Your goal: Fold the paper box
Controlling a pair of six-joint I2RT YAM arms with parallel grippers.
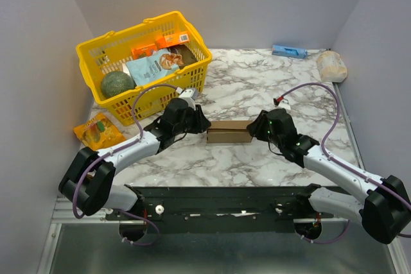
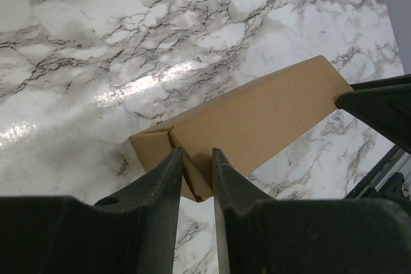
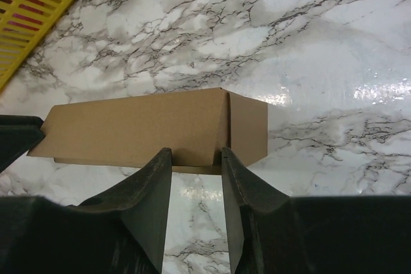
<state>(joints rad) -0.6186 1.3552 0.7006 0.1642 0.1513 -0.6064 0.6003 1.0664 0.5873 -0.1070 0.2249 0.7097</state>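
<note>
The paper box point(image 1: 229, 131) is a small brown carton lying on its side on the marble table, between my two grippers. My left gripper point(image 1: 203, 126) is at its left end. In the left wrist view the fingers point(image 2: 172, 165) stand close together, with a corner flap of the box point(image 2: 257, 120) at the tips of that gripper point(image 2: 196, 155). My right gripper point(image 1: 253, 128) is at the right end. In the right wrist view its gripper point(image 3: 196, 153) stands a little apart, tips resting against the box's near side point(image 3: 141, 126), nothing held between them.
A yellow basket point(image 1: 90, 49) with groceries stands at the back left, and its wall shows in the right wrist view point(image 3: 38, 4). An orange packet point(image 1: 98, 131) lies left of my left arm. A small blue box point(image 1: 289, 51) and a pale bag point(image 1: 331, 65) lie at the back right.
</note>
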